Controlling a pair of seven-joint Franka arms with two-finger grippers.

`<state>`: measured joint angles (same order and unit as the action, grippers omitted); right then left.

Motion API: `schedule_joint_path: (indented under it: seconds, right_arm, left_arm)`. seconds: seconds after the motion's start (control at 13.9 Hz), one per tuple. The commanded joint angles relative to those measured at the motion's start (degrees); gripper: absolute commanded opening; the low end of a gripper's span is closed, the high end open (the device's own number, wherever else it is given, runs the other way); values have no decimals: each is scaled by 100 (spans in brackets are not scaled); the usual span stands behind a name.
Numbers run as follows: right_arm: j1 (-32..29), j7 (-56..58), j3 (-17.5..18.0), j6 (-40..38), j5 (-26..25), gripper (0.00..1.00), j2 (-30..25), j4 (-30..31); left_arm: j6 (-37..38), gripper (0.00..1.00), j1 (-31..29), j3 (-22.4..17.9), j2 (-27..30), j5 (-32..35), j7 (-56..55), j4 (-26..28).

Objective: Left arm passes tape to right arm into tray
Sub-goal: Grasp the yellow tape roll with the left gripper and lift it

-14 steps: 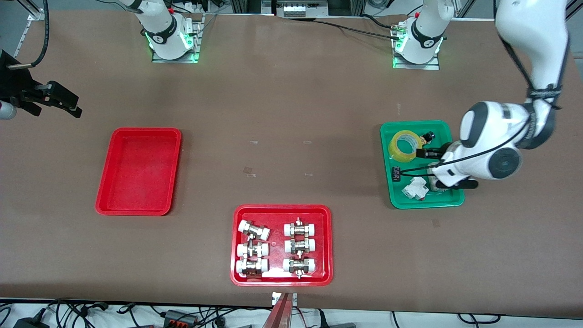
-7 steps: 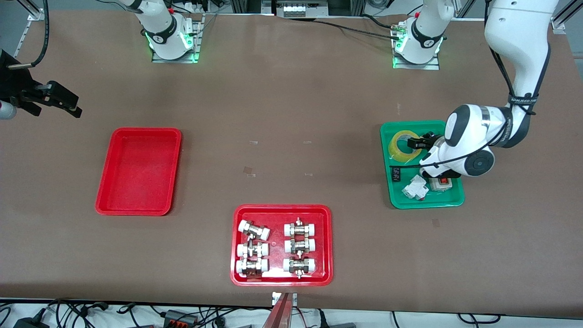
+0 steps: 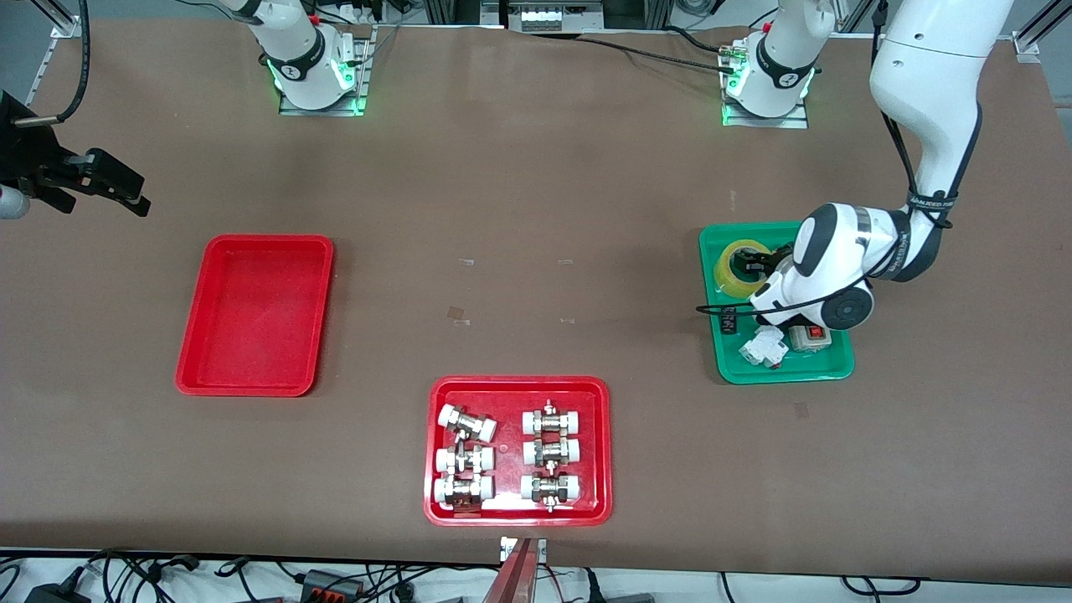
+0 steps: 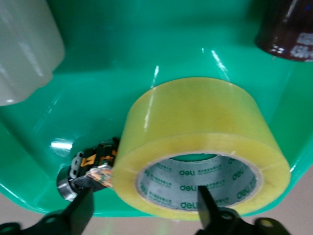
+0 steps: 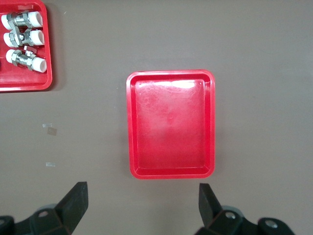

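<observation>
The tape (image 3: 739, 266) is a yellowish roll that lies in the green tray (image 3: 727, 368) at the left arm's end of the table. My left gripper (image 3: 760, 268) is down at the roll. In the left wrist view the left gripper (image 4: 142, 196) is open astride the wall of the tape (image 4: 195, 127), with one finger (image 4: 205, 208) inside the white core and the other outside, a gap showing. The plain red tray (image 3: 251, 314) is empty. My right gripper (image 3: 117, 191) waits open over the bare table near that tray (image 5: 171, 127).
The green tray (image 4: 122, 49) also holds a white part (image 3: 764, 347), a red-buttoned box (image 3: 811, 337) and a small black piece (image 3: 729, 320). A small metal-and-orange piece (image 4: 88, 169) lies against the roll. A red tray of pipe fittings (image 3: 435, 452) sits nearest the front camera.
The left arm has swung in and lowered across the green tray, bringing its gripper from beside the roll to astride its wall. The right arm has not moved.
</observation>
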<state>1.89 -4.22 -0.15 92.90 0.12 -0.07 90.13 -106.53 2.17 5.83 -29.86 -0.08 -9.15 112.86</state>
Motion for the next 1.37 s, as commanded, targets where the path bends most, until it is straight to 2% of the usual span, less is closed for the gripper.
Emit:
schedule_joint_path:
  seconds: [0.0,0.07,0.14,0.36,0.57,0.79,0.86,1.01,1.15,1.29]
  right_arm:
    - [13,44,15,-70,-56,100,-10,-74]
    - [13,44,15,-70,-56,100,-10,-74]
    - [13,35,15,-70,-56,100,-10,-74]
    - [13,35,15,-70,-56,100,-1,-74]
    - [13,35,15,-70,-56,100,-1,-74]
    - [22,0,24,-79,-56,100,-1,-74]
    - [22,-9,24,-87,-56,100,-1,-74]
    - [4,-44,15,-157,-64,100,7,-48]
    - [13,-62,15,-158,-73,100,-1,-4]
    - [-13,-27,15,-132,-91,100,7,-4]
  left_arm:
    - [18,39,-6,-12,-29,-115,-52,-53]
    - [53,13,-50,-12,-3,-124,-61,-62]
    - [149,1,-59,-12,58,-116,-69,-106]
    - [1000,1,-182,-39,121,-115,-8,-728]
    - [1397,1,-191,-30,190,-115,-60,-1089]
    - [1688,1,-121,5,392,-150,-52,-1713]
    - [1740,1,-86,49,419,-316,-61,-1967]
    - [2003,0,-146,504,481,-904,-8,-2826]
    - [1996,0,-7,707,455,-1073,-200,-3636]
    - [1856,0,431,761,96,-1153,-1092,-4051]
